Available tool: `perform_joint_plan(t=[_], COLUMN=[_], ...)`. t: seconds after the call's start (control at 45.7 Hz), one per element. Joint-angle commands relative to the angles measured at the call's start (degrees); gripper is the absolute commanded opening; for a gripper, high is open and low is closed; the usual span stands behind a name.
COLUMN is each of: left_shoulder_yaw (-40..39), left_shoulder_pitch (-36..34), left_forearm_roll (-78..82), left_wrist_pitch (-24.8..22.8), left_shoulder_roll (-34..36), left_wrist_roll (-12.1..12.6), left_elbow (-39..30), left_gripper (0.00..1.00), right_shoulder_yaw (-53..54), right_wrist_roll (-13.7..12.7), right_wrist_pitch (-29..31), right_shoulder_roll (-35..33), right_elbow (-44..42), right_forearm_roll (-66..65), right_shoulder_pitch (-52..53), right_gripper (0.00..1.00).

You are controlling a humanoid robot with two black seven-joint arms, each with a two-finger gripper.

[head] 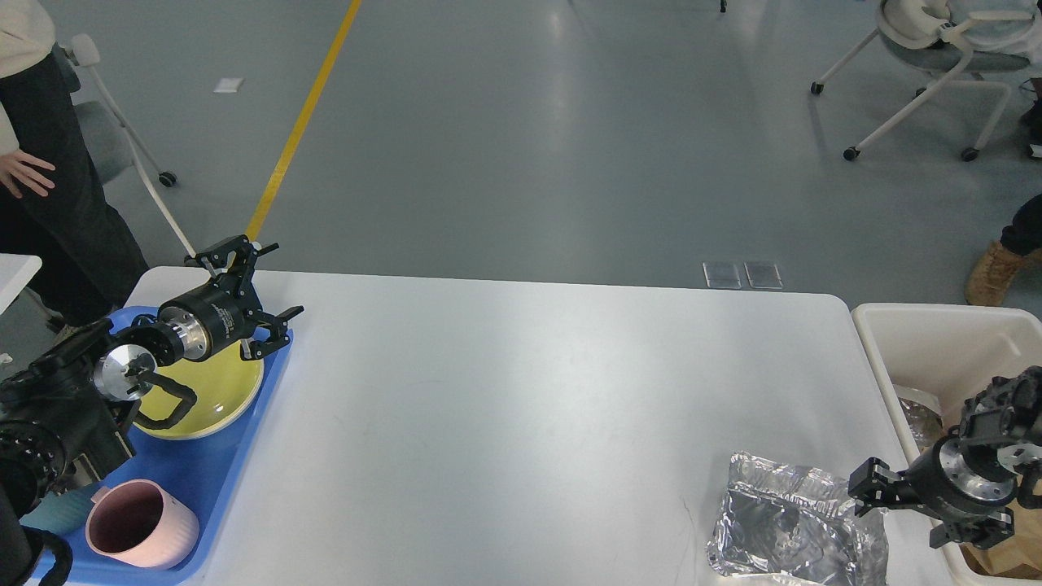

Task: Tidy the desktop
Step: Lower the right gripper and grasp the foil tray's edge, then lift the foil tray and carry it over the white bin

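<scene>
The white table [521, 391] fills the middle of the view, a crumpled foil tray [794, 525] at five o'clock. Left gripper [256, 293], jaws spread, hangs over a yellow plate [216, 391] on a blue tray [203, 496] at nine o'clock; right gripper [875, 487], jaws spread, is at the foil's edge beside a cream bin [887, 358].

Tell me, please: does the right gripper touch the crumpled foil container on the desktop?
Cannot tell. In the head view the right gripper overlaps the edge of the foil container, but this one view shows neither contact nor a gap plainly.
</scene>
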Motion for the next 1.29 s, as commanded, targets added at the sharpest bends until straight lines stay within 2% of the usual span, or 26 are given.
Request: perform_joint_plan(t=[0.0, 0.109, 0.241, 0.306, 0.328, 0.394, 0.679, 0.876, 1.27], left_shoulder_yaw=[0.0, 0.0, 0.0, 0.0, 0.0, 0.0, 0.0, 0.0, 0.0], left_shoulder_pitch=[0.0, 0.0, 0.0, 0.0, 0.0, 0.0, 0.0, 0.0, 0.0], left_forearm_roll=[0.01, 0.01, 0.01, 0.01, 0.01, 0.01, 0.01, 0.01, 0.01], left_wrist_pitch=[-0.02, -0.02, -0.02, -0.02, 0.06, -0.02, -0.02, -0.02, -0.02], left_shoulder_roll=[0.0, 0.0, 0.0, 0.0, 0.0, 0.0, 0.0, 0.0, 0.0], left_wrist_roll=[0.0, 0.0, 0.0, 0.0, 0.0, 0.0, 0.0, 0.0, 0.0], left_elbow=[-0.01, -0.01, -0.01, -0.01, -0.01, -0.01, -0.01, -0.01, -0.01], left_gripper=[0.96, 0.96, 0.96, 0.96, 0.96, 0.96, 0.96, 0.96, 0.96], right_shoulder_yaw=[0.41, 0.41, 0.94, 0.94, 0.94, 0.94, 1.47, -0.64, -6.44], right_wrist_roll=[-0.03, -0.03, -0.29, -0.29, -0.29, -0.29, -0.29, -0.38, -0.47], right_wrist_pitch=[-0.04, 0.4, 1.19, 1.28, 1.28, 2.15, 11.2, 29.65, 29.65], right_shoulder_roll=[0.0, 0.08, 0.08, 0.08, 0.17, 0.17, 0.0, -0.27, -0.09], right_elbow=[-0.18, -0.18, -0.01, 0.08, 0.17, 0.17, 0.78, 0.87, 2.19], right_forearm_roll=[0.06, 0.06, 0.06, 0.06, -0.02, 0.06, -0.11, -1.08, -2.39], right_shoulder_pitch=[-0.92, -1.44, -2.24, -2.5, -2.5, -2.5, -0.31, 9.35, 35.62], right_gripper=[0.78, 0.63, 0.32, 0.2, 0.12, 0.0, 0.0, 0.0, 0.0])
